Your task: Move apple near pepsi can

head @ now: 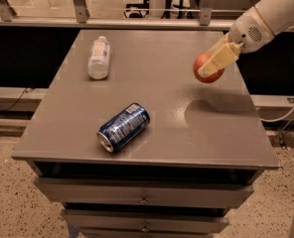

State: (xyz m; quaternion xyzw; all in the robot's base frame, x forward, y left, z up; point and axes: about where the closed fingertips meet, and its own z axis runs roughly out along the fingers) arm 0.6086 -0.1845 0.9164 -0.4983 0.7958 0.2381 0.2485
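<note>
The red apple hangs in the air over the right half of the grey table, with its shadow on the tabletop below it. My gripper comes in from the upper right and is shut on the apple, its pale fingers covering the apple's right side. The dark blue pepsi can lies on its side near the table's front left, silver end toward the front edge, well to the lower left of the apple.
A clear plastic bottle with a white cap lies on its side at the table's back left. A metal railing runs behind the table. Drawers sit under the front edge. A cable hangs at the right.
</note>
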